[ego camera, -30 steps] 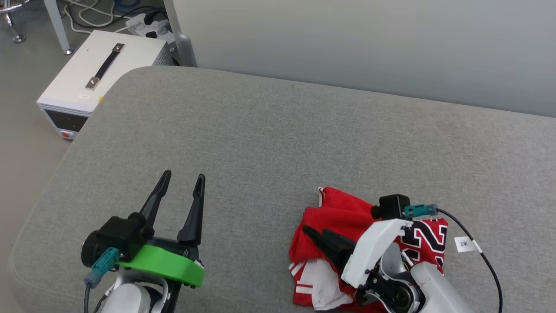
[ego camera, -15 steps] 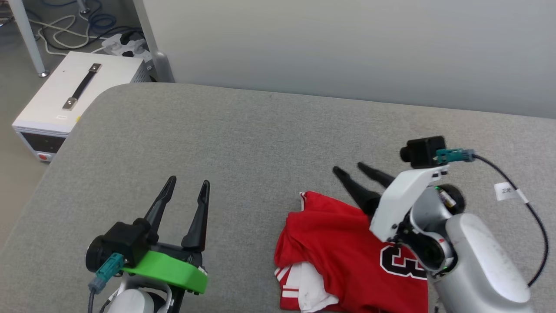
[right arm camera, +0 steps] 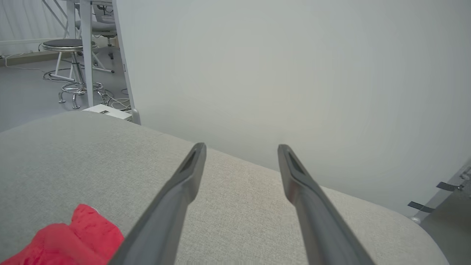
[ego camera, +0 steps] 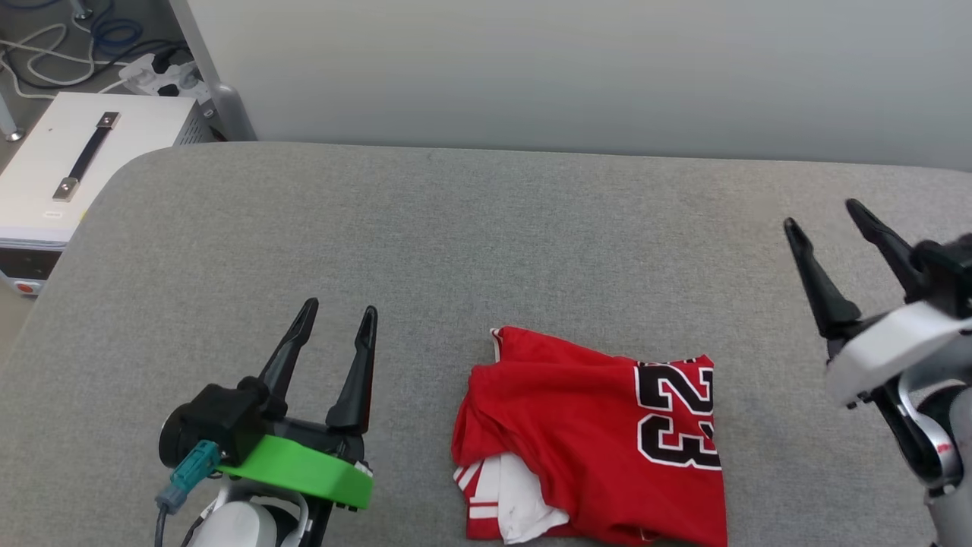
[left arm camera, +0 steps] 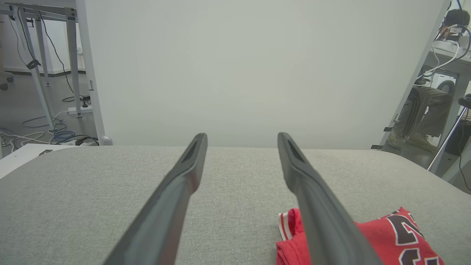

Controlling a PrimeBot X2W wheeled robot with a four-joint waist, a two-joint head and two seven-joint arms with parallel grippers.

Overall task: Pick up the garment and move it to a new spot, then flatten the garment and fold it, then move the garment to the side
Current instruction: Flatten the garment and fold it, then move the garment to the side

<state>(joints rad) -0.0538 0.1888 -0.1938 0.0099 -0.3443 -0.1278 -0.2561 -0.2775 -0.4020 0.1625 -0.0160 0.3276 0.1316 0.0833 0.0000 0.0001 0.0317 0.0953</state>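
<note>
Grey tbl [ego camera: 486, 228] w/ garment [ego camera: 569, 425], pale wall [ego camera: 569, 68]

A grey fabric-covered surface [ego camera: 486, 228] with rounded corners stands against a plain pale partition [ego camera: 577, 68]. On the floor off its far left corner sits a white box [ego camera: 137, 133] with a black strap handle [ego camera: 86, 154], and a white power strip [ego camera: 163, 76] and loose cables [ego camera: 45, 38] lie just behind it. The right wrist view shows a round metal stool [right arm camera: 68, 45] further back, and the left wrist view shows a seated person's legs [left arm camera: 423, 110] beyond the partition's right edge.
</note>
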